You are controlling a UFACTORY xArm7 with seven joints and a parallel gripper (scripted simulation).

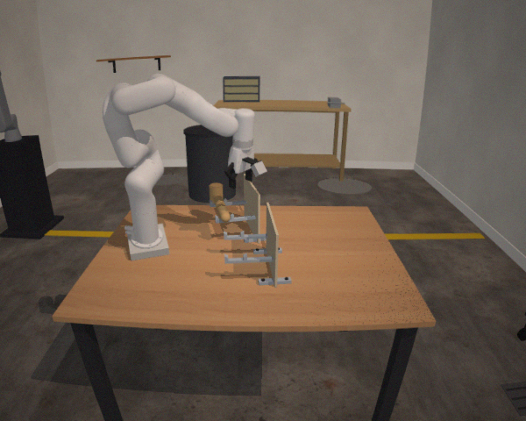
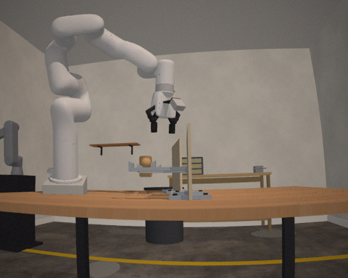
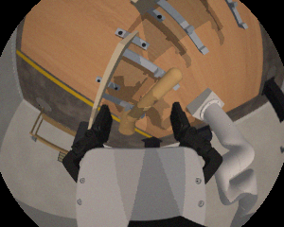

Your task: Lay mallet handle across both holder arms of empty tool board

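My hand (image 2: 163, 128) hangs above the mallet (image 1: 219, 202), fingers spread wide apart, gripping nothing. The mallet lies across its board's arms near the counter's (image 1: 344, 289) far edge.

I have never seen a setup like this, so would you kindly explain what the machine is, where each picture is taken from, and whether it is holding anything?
The white machine is a robot arm bolted to a wooden table. At its tip is a gripper, two dark fingers that pinch things. One picture looks at the table from above its front edge, one from the front at table height, and the round one comes from a camera on the arm's wrist, looking down past the fingers. On the table stand two upright boards, each with two grey arms sticking out. A wooden mallet lies across the arms of the farther board; the nearer board's arms are bare. The gripper is open, holds nothing, and hangs above the mallet.
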